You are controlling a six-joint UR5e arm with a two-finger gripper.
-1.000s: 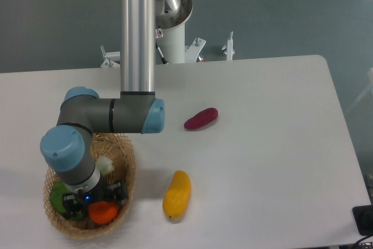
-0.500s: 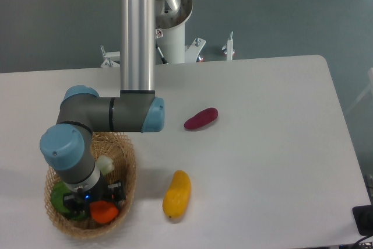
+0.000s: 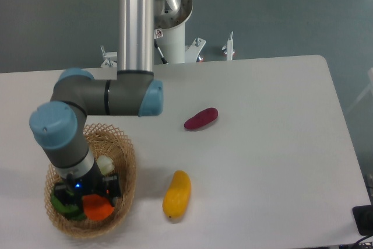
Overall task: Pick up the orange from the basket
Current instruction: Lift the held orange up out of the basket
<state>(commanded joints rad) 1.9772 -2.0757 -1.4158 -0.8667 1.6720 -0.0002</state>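
The orange sat in the basket at the near left corner of the worktop, pressed against a green vegetable on its left, with a pale item just behind. The gripper was directly over the orange, its dark body covering the top of the fruit. Whether the jaws were closed on the orange or only straddling it could not be told from this view.

To do the step well, the judgement was that the fingers should bracket the orange across its widest part, clear of the green vegetable and the wicker rim, close firmly, then rise straight up so the basket is not dragged along.

The arm reached down from its tall upright column, folded at the elbow, with the wrist pointing straight down into the basket. A yellow fruit and a purple one lay well apart on the worktop.
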